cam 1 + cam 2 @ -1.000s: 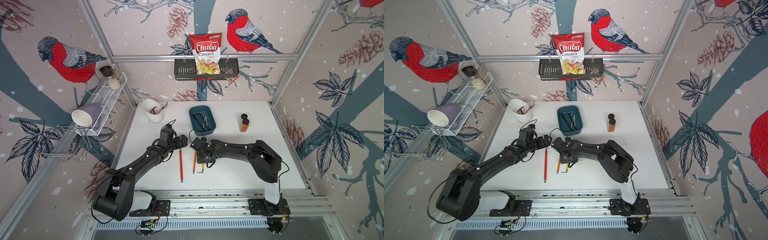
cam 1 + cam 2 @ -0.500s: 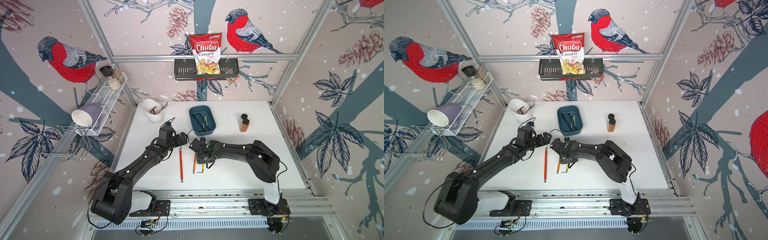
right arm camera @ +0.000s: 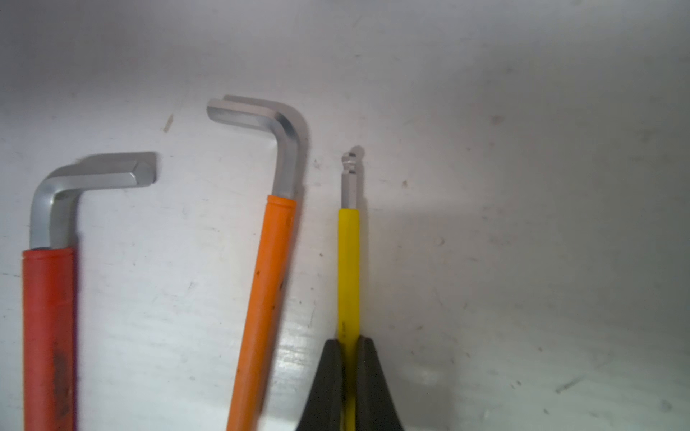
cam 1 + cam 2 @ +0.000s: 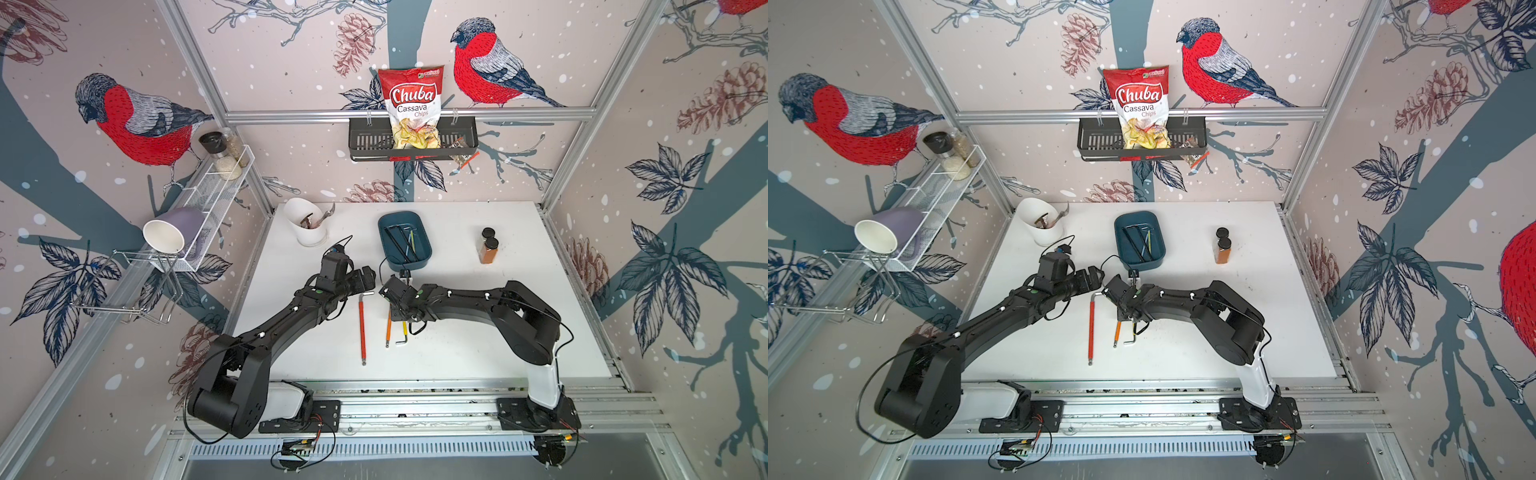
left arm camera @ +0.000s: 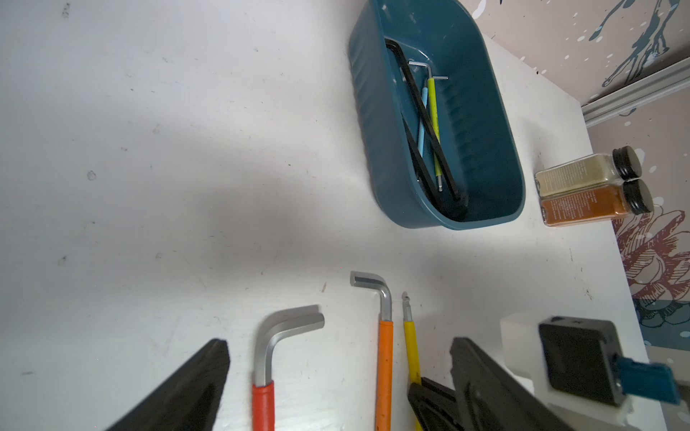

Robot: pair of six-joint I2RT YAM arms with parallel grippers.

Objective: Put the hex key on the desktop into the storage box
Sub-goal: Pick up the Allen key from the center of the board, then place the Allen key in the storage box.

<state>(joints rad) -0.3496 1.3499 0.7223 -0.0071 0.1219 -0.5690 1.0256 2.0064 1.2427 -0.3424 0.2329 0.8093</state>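
Observation:
Three hex keys lie side by side on the white desktop: a red-sleeved hex key [image 4: 362,328], an orange one [image 4: 388,330] and a thin yellow one [image 4: 403,332]. My right gripper [image 3: 349,343] is shut on the yellow key's sleeve [image 3: 349,261], which still rests on the desktop. My left gripper [image 5: 338,342] hangs open just above the bent ends of the red key [image 5: 263,403] and the orange key [image 5: 384,365], holding nothing. The dark teal storage box [image 4: 405,266] stands behind both grippers, in both top views [image 4: 1140,268], with several hex keys inside.
A white utensil cup [image 4: 309,226] stands at the back left and two spice jars [image 4: 489,249] at the back right. On the rear wall, a black basket [image 4: 370,141] holds a chips bag. A wire shelf [image 4: 216,195] with a mug hangs on the left wall.
My right gripper's jaws have closed onto the yellow hex key. Both arms have shifted only slightly.

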